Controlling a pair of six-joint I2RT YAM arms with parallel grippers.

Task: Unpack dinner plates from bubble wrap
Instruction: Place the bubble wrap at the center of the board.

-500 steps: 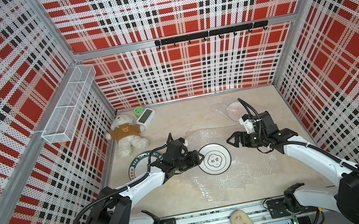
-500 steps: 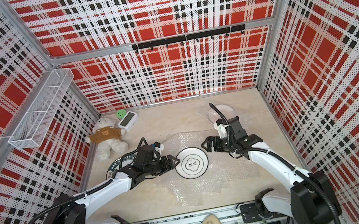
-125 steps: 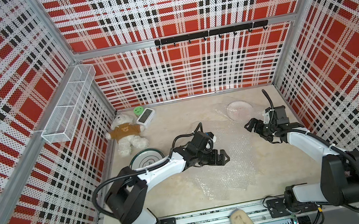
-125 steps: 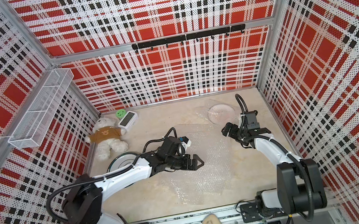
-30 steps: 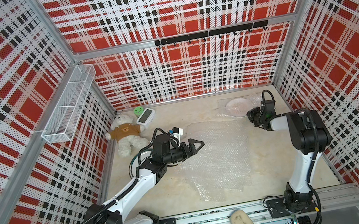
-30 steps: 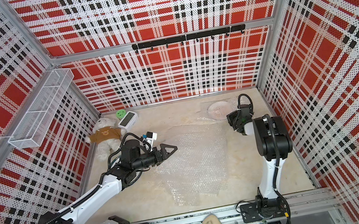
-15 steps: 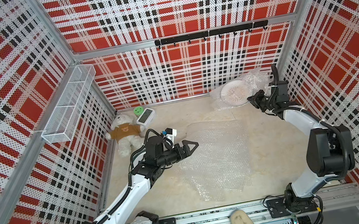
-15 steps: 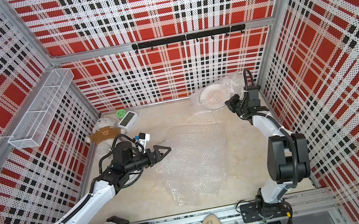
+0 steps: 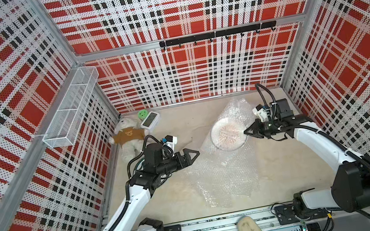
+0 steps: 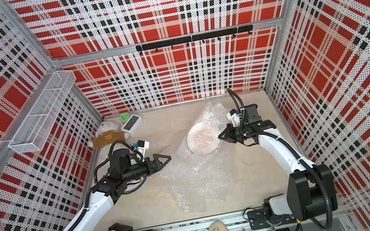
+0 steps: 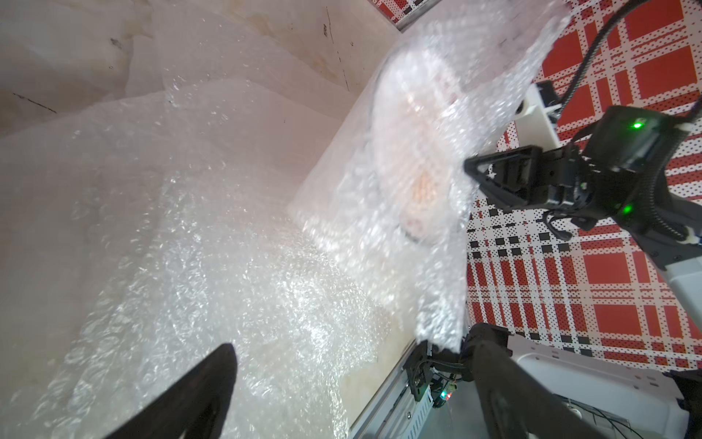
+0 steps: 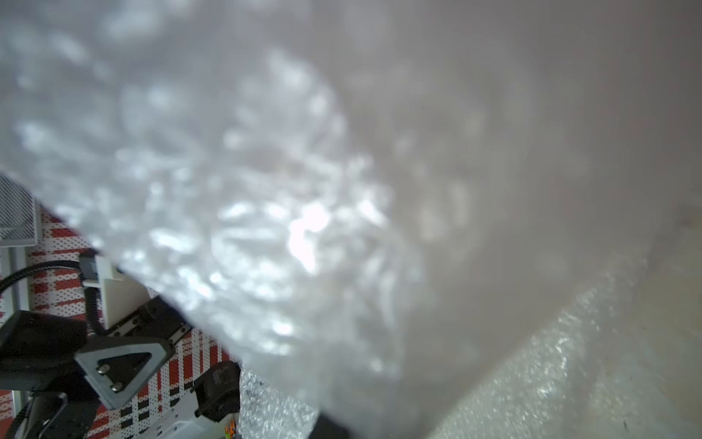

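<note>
Now the right pincer (image 9: pixel 246 132) carries bubble wrap (image 9: pixel 234 110) further inward.

Pink-marked white plate (image 9: pixel 228 134) tilts, lifted, inside clear bubble wrap (image 9: pixel 234 110).

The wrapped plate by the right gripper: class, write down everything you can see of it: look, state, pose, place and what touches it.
The wrapped plate is round and whitish with a pinkish-red pattern across its middle, blurred by the clear, shiny bubble wrap that covers it. It is held up off the table, tilted, toward the back right. The shut right gripper pinches its wrapped rim; the open left gripper is apart from it. Loose wrap hangs below it.
</note>
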